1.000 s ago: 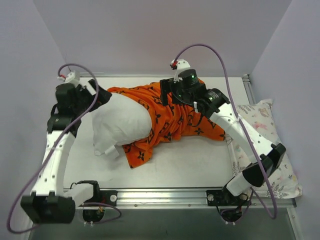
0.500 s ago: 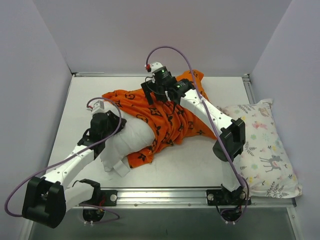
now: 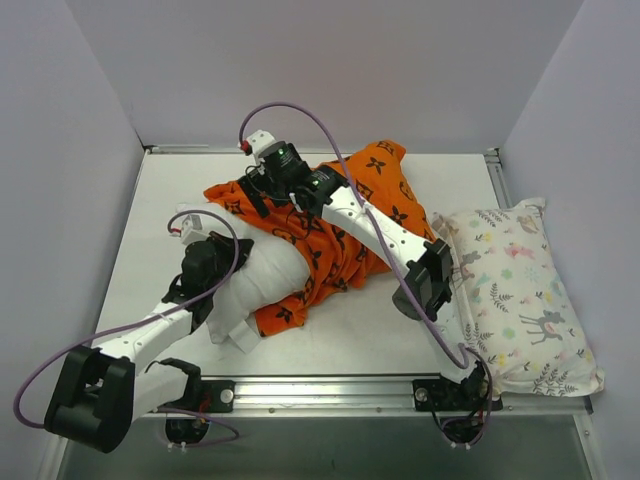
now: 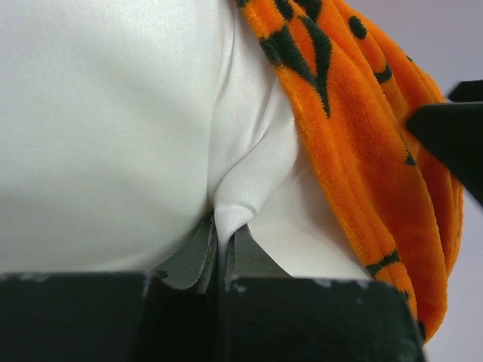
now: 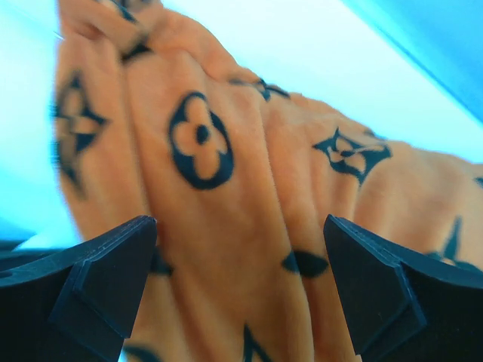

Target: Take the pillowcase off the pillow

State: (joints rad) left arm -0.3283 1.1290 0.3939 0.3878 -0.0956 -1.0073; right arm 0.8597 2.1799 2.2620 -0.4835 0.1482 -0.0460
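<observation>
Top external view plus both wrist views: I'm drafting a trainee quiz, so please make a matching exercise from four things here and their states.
1. bright orange black-motif cloth pillowcase
2. white pastel animal-print pillow
3. left fingers
4. right fingers

A. spread open, facing orange cloth
B. pinching the large plain white soft pillow
C. partly pulled off, bunched centrally
D. lying far right, untouched

Pairs: 1-C; 2-D; 3-B; 4-A

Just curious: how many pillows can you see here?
2: a plain white pillow left of centre, partly inside the orange pillowcase, and a printed pillow at the right edge.
</observation>
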